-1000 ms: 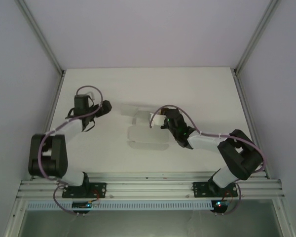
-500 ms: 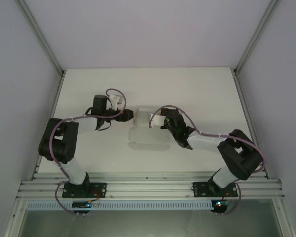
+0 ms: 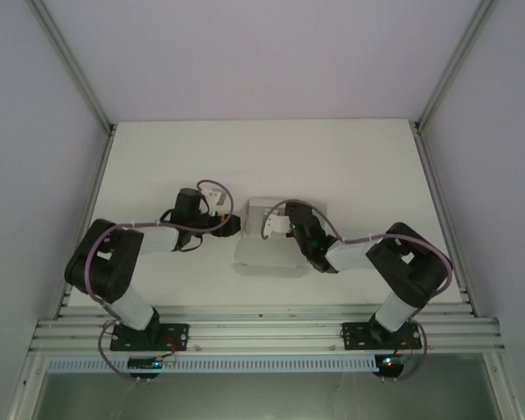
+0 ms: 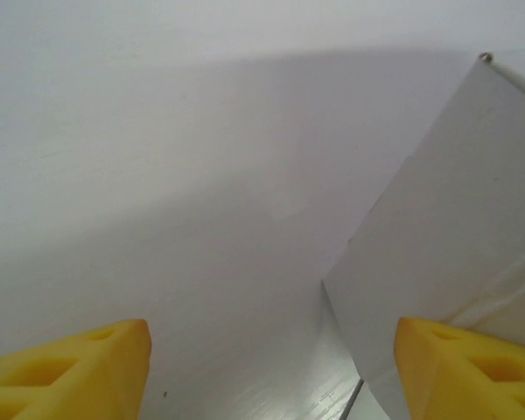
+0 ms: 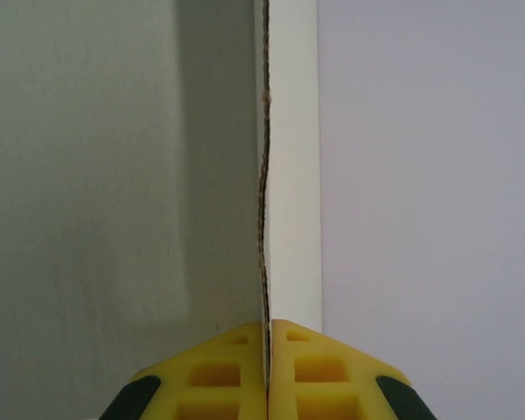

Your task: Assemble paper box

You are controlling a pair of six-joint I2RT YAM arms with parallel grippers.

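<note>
The white paper box (image 3: 264, 238) lies mid-table, partly folded, with a wall standing up. My right gripper (image 3: 290, 219) is shut on a thin edge of its cardboard; in the right wrist view the yellow fingertips (image 5: 245, 367) pinch that edge (image 5: 264, 175) with a white panel (image 5: 293, 157) beside it. My left gripper (image 3: 233, 223) sits at the box's left side, open. In the left wrist view its yellow fingertips (image 4: 79, 372) stand far apart, and a raised box panel (image 4: 446, 245) rises in front of the right fingertip.
The white table (image 3: 350, 157) is ringed by pale walls and aluminium frame posts (image 3: 74, 70). An aluminium rail (image 3: 262, 332) carrying both arm bases runs along the near edge.
My left arm swung right from the table's left side to the box's left edge. The box was folded up from a flatter sheet and shifted slightly, with the right gripper holding it.
</note>
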